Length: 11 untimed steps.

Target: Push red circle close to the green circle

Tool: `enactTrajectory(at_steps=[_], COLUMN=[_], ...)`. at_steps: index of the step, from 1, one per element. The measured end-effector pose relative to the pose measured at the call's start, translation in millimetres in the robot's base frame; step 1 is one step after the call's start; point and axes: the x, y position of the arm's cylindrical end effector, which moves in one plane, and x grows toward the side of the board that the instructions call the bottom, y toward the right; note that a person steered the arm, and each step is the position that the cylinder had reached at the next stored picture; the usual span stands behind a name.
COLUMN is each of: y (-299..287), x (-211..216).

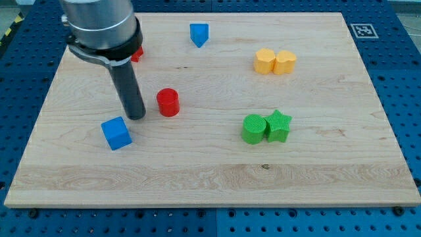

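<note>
Blue cube [117,133] sits beside my tip [137,117]; upright rod, no end effector, left of red circle [168,103].

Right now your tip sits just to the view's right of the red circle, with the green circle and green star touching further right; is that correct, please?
Not quite: my tip sits just to the view's left of the red circle, not its right, as the camera view shows. The green circle and green star do touch, further to the view's right.
</note>
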Motion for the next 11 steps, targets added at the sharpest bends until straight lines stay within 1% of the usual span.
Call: enactTrajectory(at_steps=[1,2,3,4,5,6,7,11], y=[11,45,76,71,64,90,130,144], x=[-4,-13,-11,-18,-47,-29,-22,-17])
